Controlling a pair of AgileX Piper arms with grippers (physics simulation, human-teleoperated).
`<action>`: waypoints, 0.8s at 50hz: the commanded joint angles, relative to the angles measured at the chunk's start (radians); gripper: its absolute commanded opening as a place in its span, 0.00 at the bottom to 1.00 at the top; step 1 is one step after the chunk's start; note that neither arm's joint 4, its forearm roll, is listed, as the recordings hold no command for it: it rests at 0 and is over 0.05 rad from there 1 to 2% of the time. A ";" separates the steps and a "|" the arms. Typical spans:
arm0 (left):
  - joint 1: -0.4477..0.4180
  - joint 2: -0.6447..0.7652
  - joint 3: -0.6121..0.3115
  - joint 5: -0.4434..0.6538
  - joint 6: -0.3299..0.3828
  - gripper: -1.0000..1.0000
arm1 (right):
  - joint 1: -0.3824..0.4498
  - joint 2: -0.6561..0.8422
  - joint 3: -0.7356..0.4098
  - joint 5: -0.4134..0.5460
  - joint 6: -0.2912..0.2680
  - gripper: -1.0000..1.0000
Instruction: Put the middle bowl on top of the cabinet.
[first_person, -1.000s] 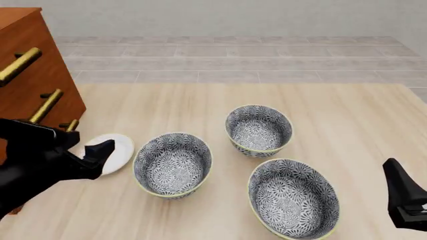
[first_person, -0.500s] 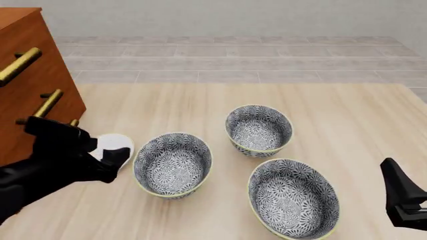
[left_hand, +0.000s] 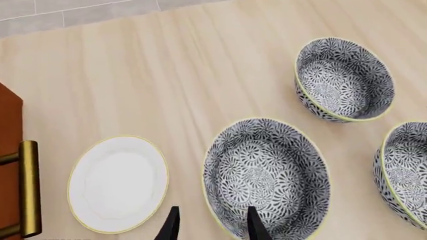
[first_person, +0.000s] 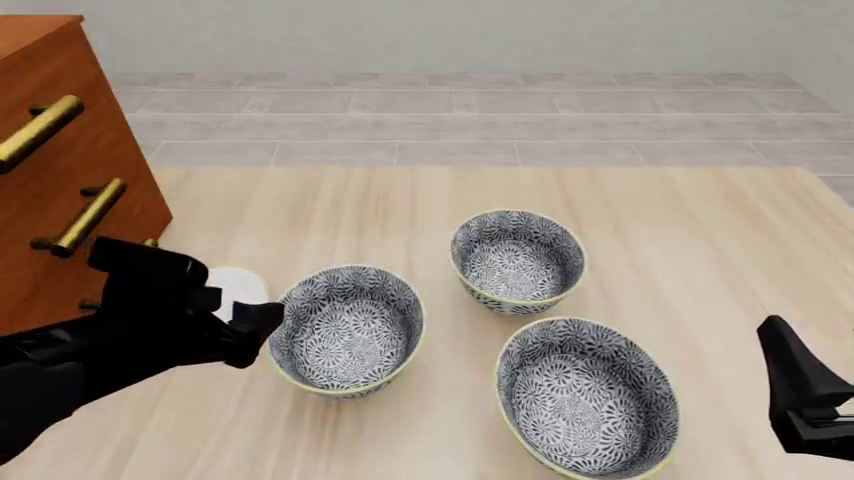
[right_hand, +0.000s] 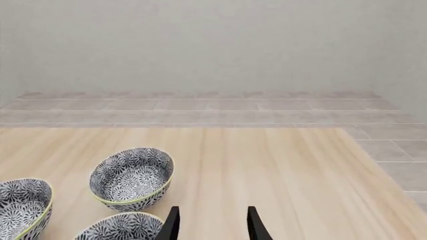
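Front view: cabinet (first_person: 60, 170) far left; left gripper (first_person: 254, 325), fingers parted with nothing held, just beside leftmost bowl, bowl right of cabinet. Best straddle near rim squarely before closing. Right gripper (first_person: 801, 400) idle, parted, empty.

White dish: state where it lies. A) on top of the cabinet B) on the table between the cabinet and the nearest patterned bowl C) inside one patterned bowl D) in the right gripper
B: the white dish lies flat on the table, cabinet on one side and patterned bowl on the other.
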 joint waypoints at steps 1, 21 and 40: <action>-0.009 0.047 -0.010 -0.008 -0.043 1.00 | 0.001 0.002 0.000 0.001 0.001 1.00; -0.023 0.112 -0.030 -0.022 -0.056 1.00 | 0.001 -0.018 0.000 0.021 0.001 1.00; -0.035 0.171 -0.038 -0.045 -0.105 1.00 | 0.007 -0.021 0.000 0.027 0.000 1.00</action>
